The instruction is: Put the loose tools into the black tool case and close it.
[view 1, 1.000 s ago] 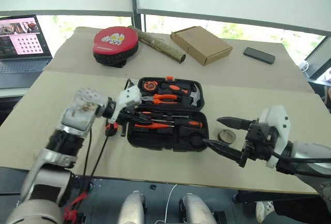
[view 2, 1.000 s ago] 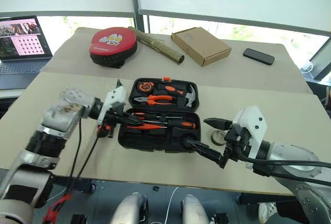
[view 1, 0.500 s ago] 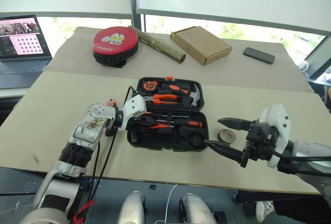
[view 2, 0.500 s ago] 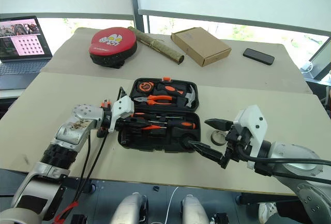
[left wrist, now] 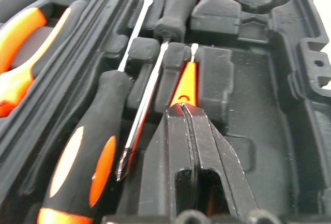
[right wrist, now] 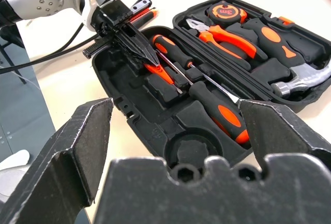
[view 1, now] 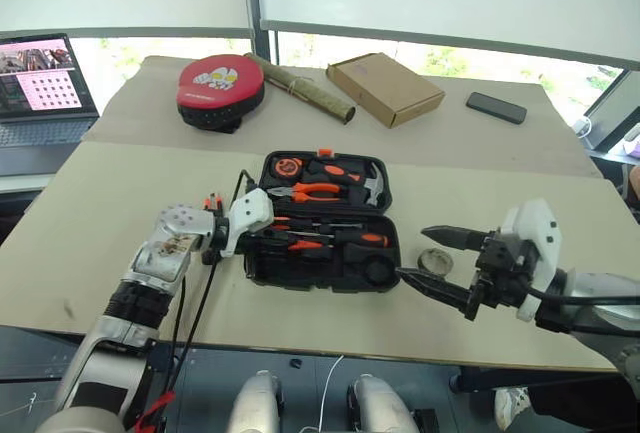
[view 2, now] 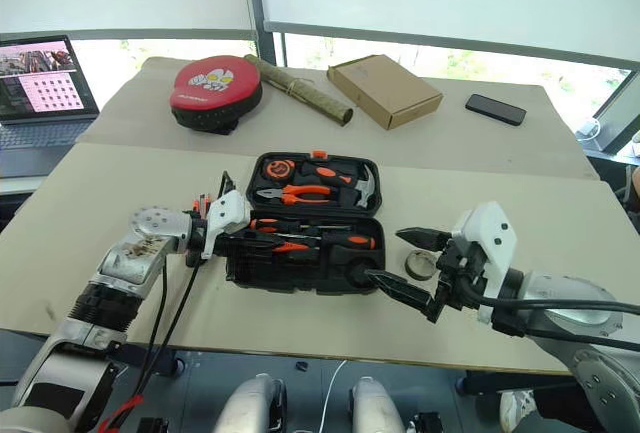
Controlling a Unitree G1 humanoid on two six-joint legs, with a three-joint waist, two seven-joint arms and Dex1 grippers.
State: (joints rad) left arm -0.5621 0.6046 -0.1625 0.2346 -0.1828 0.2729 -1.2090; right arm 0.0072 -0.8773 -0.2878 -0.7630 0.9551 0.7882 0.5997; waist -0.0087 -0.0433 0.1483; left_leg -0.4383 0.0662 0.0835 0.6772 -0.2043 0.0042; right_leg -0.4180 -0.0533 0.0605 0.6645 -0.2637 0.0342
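The black tool case (view 1: pixel 322 271) lies open in the middle of the table. Two black-and-orange screwdrivers (right wrist: pixel 173 50) (right wrist: pixel 218 111) and a slim orange utility knife (left wrist: pixel 185 81) rest in its near half. My left gripper (view 1: pixel 278 235) is shut, reaching into that half from its left end. Its tips (left wrist: pixel 181 111) sit on the orange utility knife; I cannot tell if they pinch it. A small tape roll (view 1: pixel 436 261) lies on the table right of the case. My right gripper (view 1: pixel 413 252) hovers open beside it. A black-and-orange tool lies on the table by the left wrist.
Pliers (view 1: pixel 318 191), a hammer (view 1: pixel 372 185) and a tape measure (view 1: pixel 291 165) fill the case's far half. Behind it are a round red pad (view 1: pixel 222 81), a rolled mat (view 1: pixel 305 85), a cardboard box (view 1: pixel 385 86) and a phone (view 1: pixel 498 107). A laptop (view 1: pixel 40 83) stands far left.
My left arm has sunk toward the table and the shut gripper now lies lower along the case's left end. The right gripper has stayed still.
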